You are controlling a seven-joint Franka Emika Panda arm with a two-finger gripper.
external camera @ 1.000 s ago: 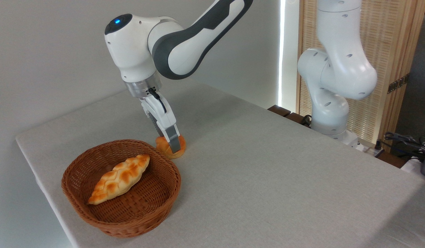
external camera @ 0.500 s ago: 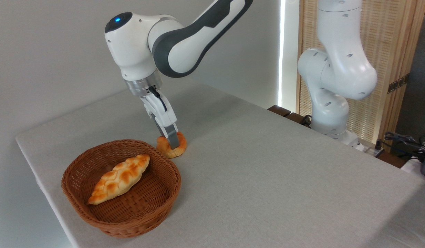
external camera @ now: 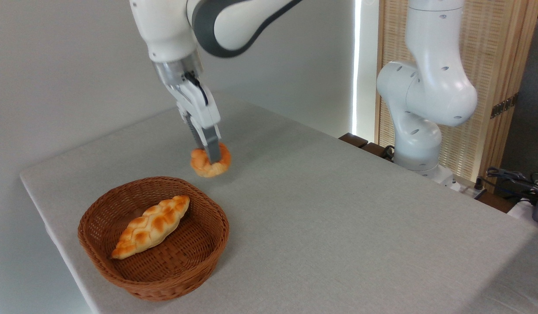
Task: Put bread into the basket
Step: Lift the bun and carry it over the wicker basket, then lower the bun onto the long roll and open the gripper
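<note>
The bread point(external camera: 203, 163), a small round golden-orange bun, hangs in the air above the table, just beyond the basket's far rim. My gripper point(external camera: 211, 153) is shut on it, its fingers pointing down from above. The brown woven wicker basket point(external camera: 199, 257) stands near the table's front left corner. A long braided loaf point(external camera: 151, 226) lies inside it.
The arm's white base point(external camera: 419, 131) stands at the table's far right edge. Cables and dark gear point(external camera: 519, 183) lie off the table at the right. The grey cloth-covered table point(external camera: 338, 226) stretches open to the right of the basket.
The gripper has risen with the bun in its grasp. The bun has left the table surface and now hangs higher, almost straight above where it rested.
</note>
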